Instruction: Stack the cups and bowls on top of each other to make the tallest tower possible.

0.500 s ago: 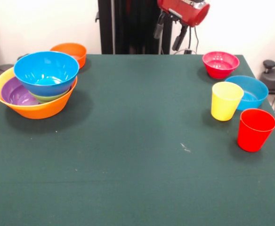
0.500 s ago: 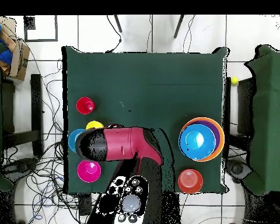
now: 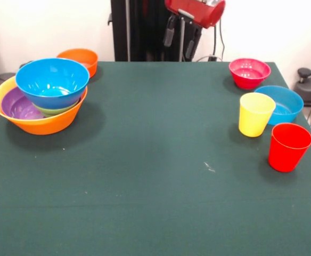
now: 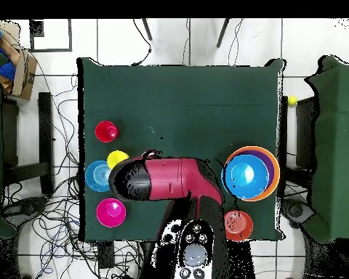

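Tower (image 3: 43, 98) stands at the counter (image 3: 145, 160) edge, far from the fingers (image 3: 169, 36).
Fingers hang high, spread apart, holding nothing; cups (image 3: 255, 114) stand on the other side.

Front view: low, close across table (image 3: 145, 160). Overhead: high, straight down. Both share table.

The red arm (image 3: 195, 12) hangs high at the top edge, gripper (image 3: 179, 36) pointing down.

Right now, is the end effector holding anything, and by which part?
Nothing is held: the end effector hangs empty above the table's middle, with no cup or bowl between its fingers.
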Robot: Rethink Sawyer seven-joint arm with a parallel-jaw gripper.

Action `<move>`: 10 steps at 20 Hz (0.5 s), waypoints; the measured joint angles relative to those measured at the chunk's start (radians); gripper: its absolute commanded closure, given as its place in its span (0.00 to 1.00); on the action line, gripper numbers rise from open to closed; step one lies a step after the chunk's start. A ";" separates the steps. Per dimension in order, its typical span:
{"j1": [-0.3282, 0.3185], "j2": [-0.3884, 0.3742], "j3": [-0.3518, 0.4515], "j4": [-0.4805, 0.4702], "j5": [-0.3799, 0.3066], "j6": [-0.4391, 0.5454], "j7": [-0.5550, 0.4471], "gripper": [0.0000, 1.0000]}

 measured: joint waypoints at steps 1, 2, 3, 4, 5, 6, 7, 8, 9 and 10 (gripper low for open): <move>0.005 0.005 0.003 -0.006 -0.011 -0.015 0.000 0.00; 0.014 0.011 0.003 -0.013 -0.017 -0.024 0.000 0.00; 0.025 0.017 0.004 -0.021 -0.021 -0.029 0.000 0.00; 0.036 0.023 0.004 -0.030 -0.024 -0.033 0.000 0.00; 0.043 0.027 0.004 -0.036 -0.025 -0.033 0.000 0.00; 0.051 0.032 0.004 -0.042 -0.026 -0.033 0.000 0.00; 0.068 0.043 0.005 -0.058 -0.026 -0.033 0.000 0.00; 0.086 0.054 0.005 -0.074 -0.025 -0.033 0.000 0.00; 0.099 0.063 0.005 -0.087 -0.026 -0.033 0.000 0.00; 0.109 0.072 0.005 -0.097 -0.026 -0.033 0.000 0.00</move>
